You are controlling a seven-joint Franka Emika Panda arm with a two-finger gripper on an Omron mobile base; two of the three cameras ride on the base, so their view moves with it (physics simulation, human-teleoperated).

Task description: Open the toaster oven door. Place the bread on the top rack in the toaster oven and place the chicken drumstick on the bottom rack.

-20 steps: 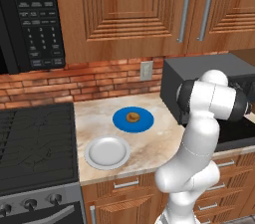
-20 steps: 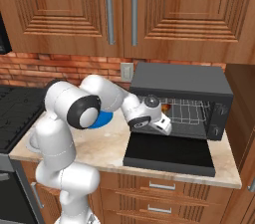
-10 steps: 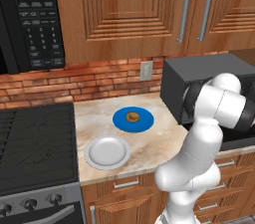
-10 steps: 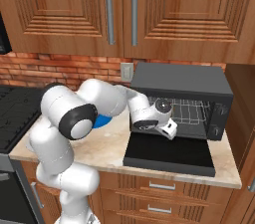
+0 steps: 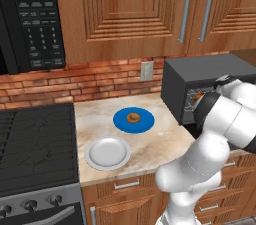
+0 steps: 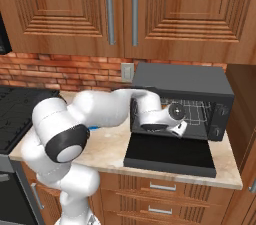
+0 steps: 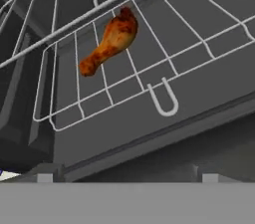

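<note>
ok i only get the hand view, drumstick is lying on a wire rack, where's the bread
Observer: The bread sits on the blue plate on the counter, left of the toaster oven. It is not in the oven yet.
Operator: and the door, is it all the way down
Observer: Yes. In the right base view the toaster oven door lies flat in front of the oven, fully open.
Operator: where's my claw then
Observer: The claw is at the oven's mouth, just above the open door. It is open.
</note>
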